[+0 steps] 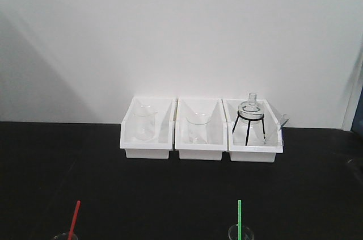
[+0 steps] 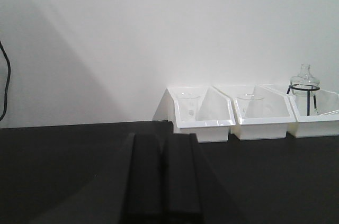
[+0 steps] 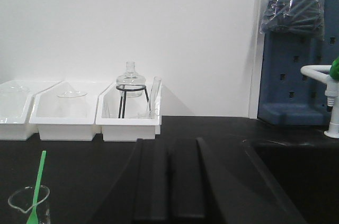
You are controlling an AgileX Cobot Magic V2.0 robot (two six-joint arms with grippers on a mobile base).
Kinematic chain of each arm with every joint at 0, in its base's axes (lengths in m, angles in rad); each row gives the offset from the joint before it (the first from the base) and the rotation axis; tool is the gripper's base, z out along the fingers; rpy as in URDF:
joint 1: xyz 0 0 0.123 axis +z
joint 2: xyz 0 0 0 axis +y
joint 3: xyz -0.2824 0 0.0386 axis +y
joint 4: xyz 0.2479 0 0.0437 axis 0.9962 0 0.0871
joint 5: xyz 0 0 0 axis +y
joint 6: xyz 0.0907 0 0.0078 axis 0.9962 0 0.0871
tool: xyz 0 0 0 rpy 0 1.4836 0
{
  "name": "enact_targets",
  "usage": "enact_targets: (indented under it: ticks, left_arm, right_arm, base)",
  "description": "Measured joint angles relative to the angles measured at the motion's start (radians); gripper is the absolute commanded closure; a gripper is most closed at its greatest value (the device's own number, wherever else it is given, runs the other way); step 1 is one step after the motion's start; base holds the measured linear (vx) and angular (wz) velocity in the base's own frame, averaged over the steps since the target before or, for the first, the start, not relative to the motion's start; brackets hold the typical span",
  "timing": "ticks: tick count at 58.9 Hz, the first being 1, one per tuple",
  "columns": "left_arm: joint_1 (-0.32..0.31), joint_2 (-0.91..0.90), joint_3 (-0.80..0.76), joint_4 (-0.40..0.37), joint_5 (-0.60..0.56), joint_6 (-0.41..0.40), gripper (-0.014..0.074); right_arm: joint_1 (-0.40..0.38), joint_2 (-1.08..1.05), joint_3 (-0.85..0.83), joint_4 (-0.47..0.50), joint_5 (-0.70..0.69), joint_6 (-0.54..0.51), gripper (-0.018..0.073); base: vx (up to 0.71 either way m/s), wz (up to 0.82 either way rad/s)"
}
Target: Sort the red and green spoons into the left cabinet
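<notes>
A red spoon [image 1: 74, 219] stands handle-up in a glass beaker [image 1: 63, 236] at the bottom left of the front view. A green spoon [image 1: 239, 217] stands the same way in a second beaker [image 1: 240, 233] at the bottom right. The right wrist view shows this green spoon [image 3: 37, 181] in its beaker [image 3: 27, 203], to the left of my right gripper [image 3: 169, 140]. That gripper is shut with nothing in it. My left gripper [image 2: 163, 136] is also shut and empty, low over the black table. The left cabinet is out of view.
Three white bins [image 1: 201, 148] stand in a row against the back wall, two holding beakers and the right one a flask on a black tripod [image 1: 250, 120]. At the right are a blue pegboard [image 3: 296, 75], a white tap [image 3: 324, 83] and a dark sink recess [image 3: 296, 176].
</notes>
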Motion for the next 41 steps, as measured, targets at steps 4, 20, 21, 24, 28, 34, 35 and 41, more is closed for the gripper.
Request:
enact_targets:
  ticks: [4, 20, 21, 24, 28, 34, 35, 41]
  left_arm:
    - [0.000, 0.000, 0.000, 0.000, 0.000, 0.000, 0.0596]
    - [0.000, 0.000, 0.000, 0.000, 0.000, 0.000, 0.0596]
    - [0.000, 0.000, 0.000, 0.000, 0.000, 0.000, 0.0596]
    - [0.000, 0.000, 0.000, 0.000, 0.000, 0.000, 0.0596]
    - [0.000, 0.000, 0.000, 0.000, 0.000, 0.000, 0.0596]
    - [0.000, 0.000, 0.000, 0.000, 0.000, 0.000, 0.0596]
    - [0.000, 0.000, 0.000, 0.000, 0.000, 0.000, 0.0596]
    - [0.000, 0.000, 0.000, 0.000, 0.000, 0.000, 0.0596]
  right_arm:
    - [0.000, 0.000, 0.000, 0.000, 0.000, 0.000, 0.0565]
    - [0.000, 0.000, 0.000, 0.000, 0.000, 0.000, 0.0565]
    - [0.000, 0.000, 0.000, 0.000, 0.000, 0.000, 0.0565]
    - [0.000, 0.000, 0.000, 0.000, 0.000, 0.000, 0.0565]
    - [0.000, 0.000, 0.000, 0.000, 0.000, 0.000, 0.0565]
    - [0.000, 0.000, 0.000, 0.000, 0.000, 0.000, 0.0565]
    - [0.000, 0.000, 0.000, 0.000, 0.000, 0.000, 0.0565]
    - [0.000, 0.000, 0.000, 0.000, 0.000, 0.000, 0.0565]
  base:
    - [0.00, 0.00]
    - [0.00, 0.00]
    - [0.00, 0.00]
    - [0.00, 0.00]
    - [0.00, 0.00]
    - [0.00, 0.00]
    - [0.00, 0.00]
    - [0.00, 0.00]
